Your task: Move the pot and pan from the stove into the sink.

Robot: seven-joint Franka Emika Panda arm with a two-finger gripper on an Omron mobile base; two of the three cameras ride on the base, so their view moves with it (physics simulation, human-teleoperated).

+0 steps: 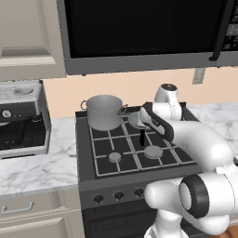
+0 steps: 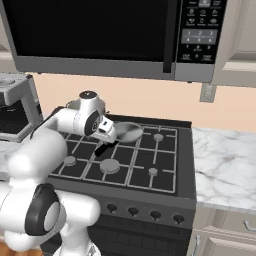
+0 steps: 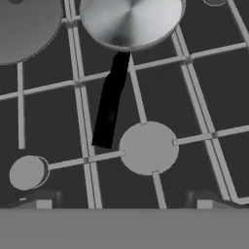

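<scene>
Claw (image 3: 124, 203) released, fingertips (image 3: 44, 203) spread wide, hovering above stove (image 1: 104, 151) grates, gripping nothing. Just beyond, large round burner (image 3: 148, 148), beside end of black handle (image 3: 111, 102). Pan (image 3: 130, 22) farther back on grate, handle pointing toward claw. Pot (image 1: 104, 111) upright on rear left burner, apart from pan. White marble countertops (image 2: 225, 170) flanking stove; microwave (image 1: 139, 32) overhead.

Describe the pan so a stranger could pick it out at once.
Find the black stove under the microwave. On its back grates, right of the tall pot, sits the pan: small, shallow, grey, and alone in having one long straight black handle pointing toward the knobs.
</scene>
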